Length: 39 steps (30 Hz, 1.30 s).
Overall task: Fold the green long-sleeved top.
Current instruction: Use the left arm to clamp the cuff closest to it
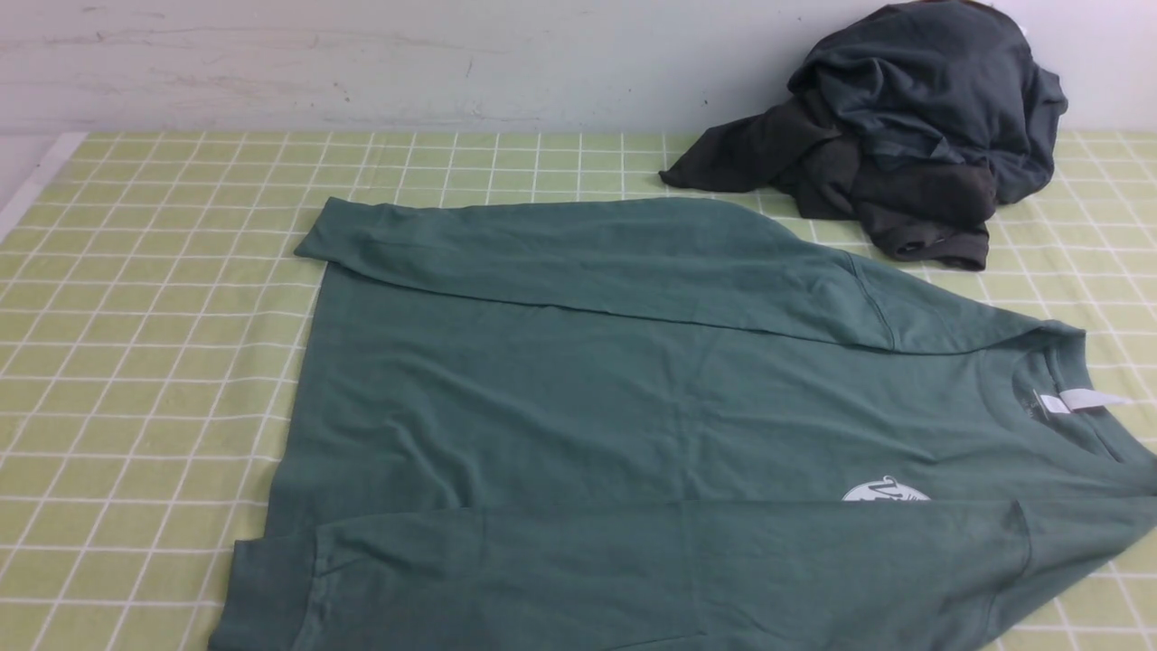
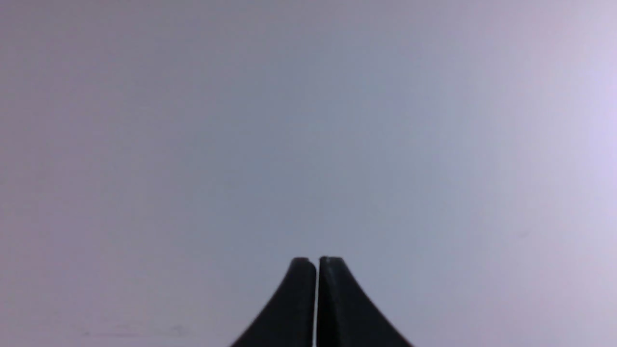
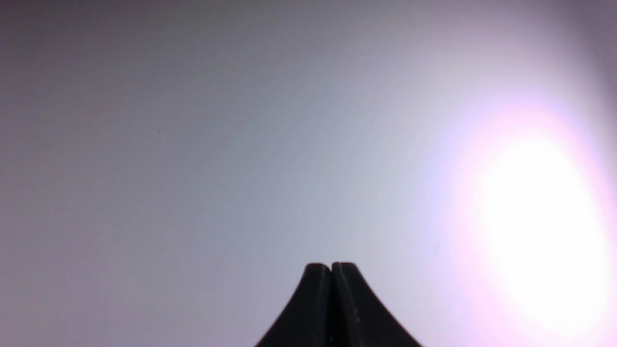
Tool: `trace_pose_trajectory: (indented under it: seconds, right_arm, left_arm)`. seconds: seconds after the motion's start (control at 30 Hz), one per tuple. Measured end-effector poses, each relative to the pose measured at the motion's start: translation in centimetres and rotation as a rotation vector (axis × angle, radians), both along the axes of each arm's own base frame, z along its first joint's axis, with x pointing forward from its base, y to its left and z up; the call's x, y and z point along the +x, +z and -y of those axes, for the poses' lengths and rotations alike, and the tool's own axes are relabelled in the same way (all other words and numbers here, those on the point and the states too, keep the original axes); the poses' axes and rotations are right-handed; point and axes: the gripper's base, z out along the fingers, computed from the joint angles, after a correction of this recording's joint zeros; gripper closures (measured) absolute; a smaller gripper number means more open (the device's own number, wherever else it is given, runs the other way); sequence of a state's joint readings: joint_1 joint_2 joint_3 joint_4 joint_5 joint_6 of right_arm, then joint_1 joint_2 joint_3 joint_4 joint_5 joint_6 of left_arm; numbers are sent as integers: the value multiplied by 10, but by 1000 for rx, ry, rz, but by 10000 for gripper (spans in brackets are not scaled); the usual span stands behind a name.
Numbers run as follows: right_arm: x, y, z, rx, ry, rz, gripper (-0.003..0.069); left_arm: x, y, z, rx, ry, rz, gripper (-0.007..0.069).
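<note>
The green long-sleeved top [image 1: 651, 425] is laid flat on the checked surface [image 1: 136, 362], neck at the right, with both sleeves folded across the body. A heap of dark garments [image 1: 904, 136] is seen at the far right, just apart from it. The left gripper [image 2: 317, 262] and right gripper [image 3: 331, 267] are shown closed and empty, against a blank pale background.

So the table is covered in a yellow-green tablecloth [image 1: 163, 362] with a white grid pattern. The far wall [image 1: 362, 63] is pale and pretty scuffed, with dark marks and scratches. A bare white table edge [image 1: 27, 190] peeks out far left. Lighting's soft and even.
</note>
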<state>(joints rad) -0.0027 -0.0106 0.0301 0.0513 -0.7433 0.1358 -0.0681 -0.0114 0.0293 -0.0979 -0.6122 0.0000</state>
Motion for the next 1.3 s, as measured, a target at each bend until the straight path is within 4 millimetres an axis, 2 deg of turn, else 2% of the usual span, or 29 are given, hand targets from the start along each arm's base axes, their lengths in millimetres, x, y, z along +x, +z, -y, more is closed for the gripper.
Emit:
trace_pose_trajectory:
  seconds: [0.03, 0.13, 0.17, 0.2, 0.23, 0.27, 0.3, 0.33, 0.4, 0.43, 0.47, 0.5, 0.53, 0.57, 0.6, 0.67, 0.7, 0.77, 0.8, 0.83, 0.97, 1.07, 1.1, 1.13, 1.2, 1.27, 1.3]
  right_arm:
    - [-1, 2, 0, 0, 0, 4, 673]
    - [-6, 24, 0, 0, -1, 25, 673]
    - [-13, 46, 0, -3, -2, 44, 673]
    - [-16, 57, 0, -3, -1, 50, 673]
    - [-22, 88, -1, -16, -3, 45, 673]
    - [-23, 91, -1, -19, -5, 41, 673]
    - [-22, 121, -3, -51, -19, -23, 673]
    - [-20, 137, -3, -66, -26, -73, 673]
    - [-12, 160, -3, -75, -32, -160, 673]
    - [-10, 166, -3, -75, -33, -196, 673]
    - [5, 174, -2, -72, -30, -308, 673]
    - [28, 176, -2, -69, -29, -467, 673]
    - [39, 174, -2, -68, -27, -541, 673]
    - [42, 172, -2, -65, -25, -575, 673]
    - [66, 159, -2, -53, -10, -757, 673]
    - [79, 149, -2, -47, 4, -871, 673]
    - [100, 125, -6, -50, 51, -1091, 673]
    - [110, 112, -10, -68, 81, -1192, 673]
    - [122, 92, -17, -123, 128, -1340, 673]
    - [129, 79, -23, -165, 162, -1423, 673]
    - [152, 36, -45, -343, 294, -1644, 673]
    - [164, 17, -63, -499, 369, -1686, 673]
    - [165, 16, -63, -506, 370, -1687, 673]
    - [172, 8, -74, -591, 400, -1677, 673]
    - [175, 4, -79, -624, 415, -1674, 673]
    - [179, -3, -87, -660, 441, -1683, 673]
    - [179, -3, -88, -664, 444, -1683, 673]
  left_arm:
    - [-1, 3, 0, -34, -25, 14, 627]
    - [-8, 30, 0, -88, -73, 43, 627]
    - [-12, 50, 0, -88, -83, 28, 627]
    - [-16, 70, 0, -81, -83, 33, 627]
    - [-17, 95, 1, -46, -67, 0, 627]
    - [-16, 99, 1, -45, -68, -6, 627]
    - [-8, 123, 3, 2, -45, -76, 627]
    - [-1, 136, 3, 22, -37, -112, 627]
    - [11, 153, 5, 44, -35, -184, 627]
    - [15, 155, 5, 50, -35, -212, 627]
    - [27, 157, 7, 63, -43, -313, 627]
    - [47, 149, 10, 73, -63, -496, 627]
    - [58, 140, 12, 74, -82, -625, 627]
    - [60, 138, 12, 74, -86, -652, 627]
    - [77, 118, 16, 72, -116, -857, 627]
    - [87, 103, 18, 74, -136, -1000, 627]
    - [101, 75, 21, 75, -168, -1241, 627]
    - [111, 60, 23, 76, -179, -1360, 627]
    - [122, 40, 24, 79, -189, -1505, 627]
    - [130, 30, 25, 82, -193, -1577, 627]
    - [160, 3, 27, 82, -196, -1744, 621]
    - [183, -16, 28, 80, -193, -1818, 575]
    - [186, -19, 28, 78, -192, -1829, 564]
    - [199, -31, 29, 75, -187, -1857, 505]
    - [207, -42, 29, 72, -182, -1879, 459]
    - [220, -58, 29, 67, -172, -1898, 348]
    - [220, -58, 29, 67, -172, -1898, 348]
